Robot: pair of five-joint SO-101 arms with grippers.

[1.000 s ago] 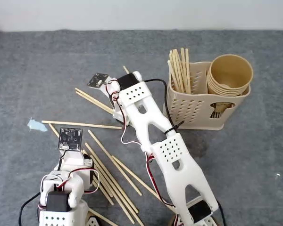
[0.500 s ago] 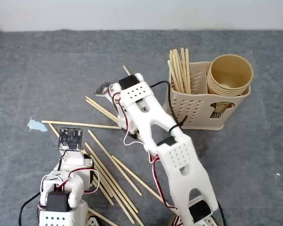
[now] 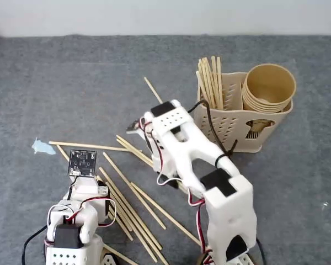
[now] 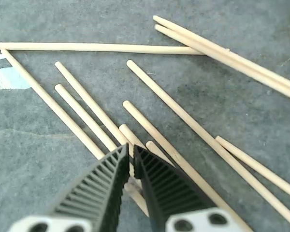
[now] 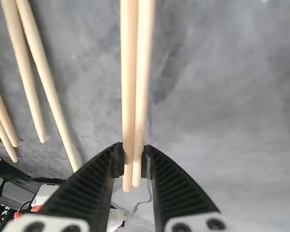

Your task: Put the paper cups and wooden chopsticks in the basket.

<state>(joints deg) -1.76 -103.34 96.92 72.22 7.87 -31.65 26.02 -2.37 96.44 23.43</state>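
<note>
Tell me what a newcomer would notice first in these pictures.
First, the right tool, clamped on a pair of chopsticks. Next, the basket at the far right of the grey table, with a stack of paper cups in one compartment and upright chopsticks in the other. Then the loose chopsticks scattered near the arms, with the left tool hovering shut over them.

A grey felt tabletop (image 3: 71,72) bears a pale-blue scrap (image 3: 43,147).
</note>
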